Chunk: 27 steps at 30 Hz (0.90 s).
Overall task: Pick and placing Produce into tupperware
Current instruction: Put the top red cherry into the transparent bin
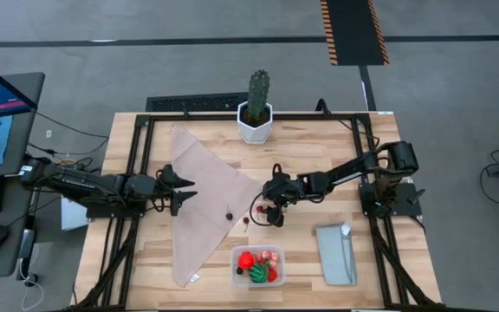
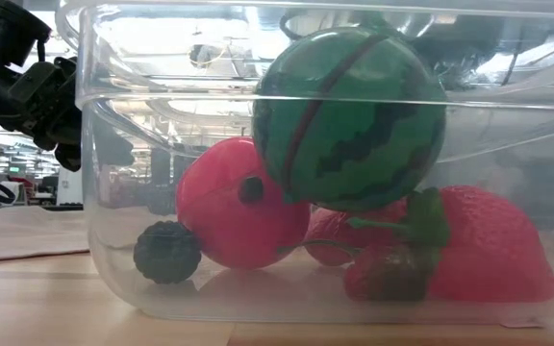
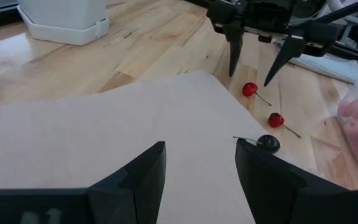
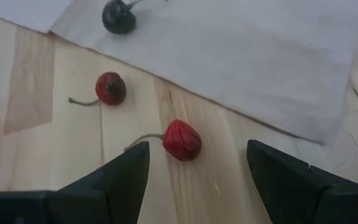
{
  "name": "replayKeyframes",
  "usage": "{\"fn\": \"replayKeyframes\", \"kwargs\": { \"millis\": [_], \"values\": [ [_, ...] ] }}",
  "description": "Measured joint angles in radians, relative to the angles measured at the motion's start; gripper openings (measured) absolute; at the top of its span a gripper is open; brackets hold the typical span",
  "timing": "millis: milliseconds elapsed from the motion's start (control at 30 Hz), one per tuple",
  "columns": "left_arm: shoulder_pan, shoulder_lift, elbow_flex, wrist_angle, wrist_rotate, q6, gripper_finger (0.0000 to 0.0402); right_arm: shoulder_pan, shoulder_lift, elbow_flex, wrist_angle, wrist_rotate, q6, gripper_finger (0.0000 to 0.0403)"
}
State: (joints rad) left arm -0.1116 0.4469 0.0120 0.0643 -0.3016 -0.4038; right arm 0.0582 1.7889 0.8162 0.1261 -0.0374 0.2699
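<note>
On the left side of the worktop [image 1: 319, 156], the left gripper [image 1: 183, 190] is held level over the left part of the beige cloth [image 1: 206, 195], its fingers parted and nothing between them. Toward the cloth's right corner a dark cherry [image 1: 229, 216] is seen lying on the fabric. Just off that corner, on the bare wood, two red cherries are found: one [image 4: 182, 139] lies directly under the right gripper [image 1: 268, 211], the other [image 4: 110, 88] just beside it, closer to the dark one. The right gripper is pointed down over them with its fingers spread wide and nothing grasped. At the far edge, a cactus in a white pot [image 1: 256, 111] is placed. At the near edge, right of the cloth's near tip, the tupperware [image 1: 259, 265] is set, and in it a green striped ball [image 2: 350, 115], red strawberries [image 2: 469, 248], pink pieces and a small dark berry [image 2: 166, 252] are held. Farther right, a grey-blue folded cloth is laid flat.
</note>
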Motion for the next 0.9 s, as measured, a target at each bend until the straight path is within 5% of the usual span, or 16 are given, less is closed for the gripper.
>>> {"fn": "replayKeyframes", "kwargs": {
  "millis": [900],
  "values": [
    [0.0,0.0,0.0,0.0,0.0,0.0,0.0182,0.027,0.0,0.0,0.007,0.102,0.027,0.0291]
  ]
}}
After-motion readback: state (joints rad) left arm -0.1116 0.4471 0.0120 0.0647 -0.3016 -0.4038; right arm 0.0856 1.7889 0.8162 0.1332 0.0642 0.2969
